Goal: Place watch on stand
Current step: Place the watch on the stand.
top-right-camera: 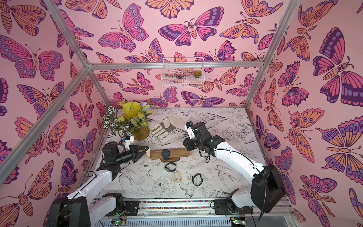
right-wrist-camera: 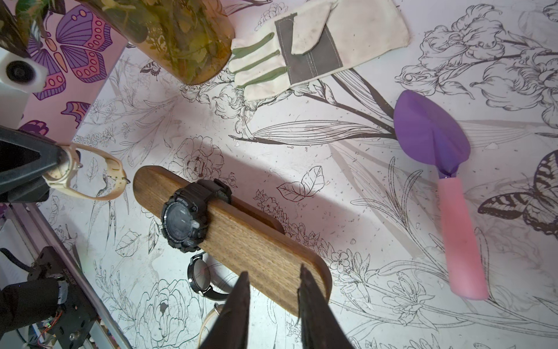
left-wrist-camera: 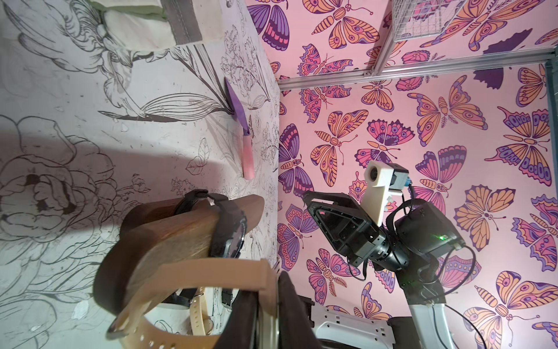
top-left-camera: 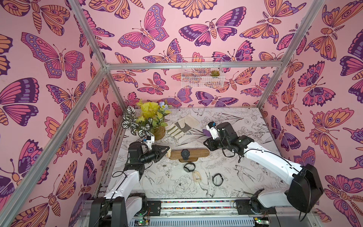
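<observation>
Nearest the robot, three watches lie on the table (top-left-camera: 245, 176): a slim black band (top-left-camera: 217, 179), a pale clear one (top-left-camera: 196, 175) and a round black one (top-left-camera: 189, 167) just in front of the stand (top-left-camera: 198, 153). The stand lies crosswise, with a chunky black watch (top-left-camera: 184, 152) strapped around its middle. The left gripper (top-left-camera: 167, 151) is clamped on the beige watch (left-wrist-camera: 211, 273), holding its strap loop at the stand's left end. I cannot tell whether it touches the wood. The right gripper (right-wrist-camera: 273, 272) hangs over the stand's right end, its jaws partly apart with nothing between them. Farther back lie a purple trowel (right-wrist-camera: 437, 151) and a glove (top-left-camera: 181, 127), with a potted plant (top-left-camera: 149, 119) in the corner.
</observation>
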Robot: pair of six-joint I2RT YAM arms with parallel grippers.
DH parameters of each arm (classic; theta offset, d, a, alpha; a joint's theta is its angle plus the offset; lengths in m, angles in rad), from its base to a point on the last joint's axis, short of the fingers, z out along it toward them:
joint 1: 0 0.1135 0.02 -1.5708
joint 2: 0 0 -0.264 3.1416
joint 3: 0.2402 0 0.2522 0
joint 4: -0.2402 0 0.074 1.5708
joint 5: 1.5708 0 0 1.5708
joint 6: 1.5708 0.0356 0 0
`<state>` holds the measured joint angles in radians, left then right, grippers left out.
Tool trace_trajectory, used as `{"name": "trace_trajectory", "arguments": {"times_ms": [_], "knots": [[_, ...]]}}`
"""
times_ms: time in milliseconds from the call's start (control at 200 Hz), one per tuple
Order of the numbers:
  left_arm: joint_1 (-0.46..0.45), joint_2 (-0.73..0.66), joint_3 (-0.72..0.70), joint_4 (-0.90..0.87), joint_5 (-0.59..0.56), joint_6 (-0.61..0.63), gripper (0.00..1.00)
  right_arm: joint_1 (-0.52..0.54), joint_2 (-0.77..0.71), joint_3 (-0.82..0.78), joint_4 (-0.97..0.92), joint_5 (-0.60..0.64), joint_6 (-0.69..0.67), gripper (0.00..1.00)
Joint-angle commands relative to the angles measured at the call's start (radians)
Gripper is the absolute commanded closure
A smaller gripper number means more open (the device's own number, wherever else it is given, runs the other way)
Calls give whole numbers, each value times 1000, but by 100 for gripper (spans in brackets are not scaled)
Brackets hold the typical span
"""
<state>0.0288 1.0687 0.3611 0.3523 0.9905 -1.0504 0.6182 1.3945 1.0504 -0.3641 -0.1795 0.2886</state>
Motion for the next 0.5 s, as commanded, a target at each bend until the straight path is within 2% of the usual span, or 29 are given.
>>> {"name": "trace_trajectory", "arguments": {"times_ms": [0, 275, 496], "knots": [[5, -7, -22, -54, -31, 67, 84, -13, 10, 8, -21, -10, 10, 70], [-1, 30, -13, -73, -56, 105, 84, -14, 39, 17, -29, -52, 3, 71], [-47, 80, 21, -73, -87, 129, 84, -14, 48, 22, -30, -70, 12, 71]]}}
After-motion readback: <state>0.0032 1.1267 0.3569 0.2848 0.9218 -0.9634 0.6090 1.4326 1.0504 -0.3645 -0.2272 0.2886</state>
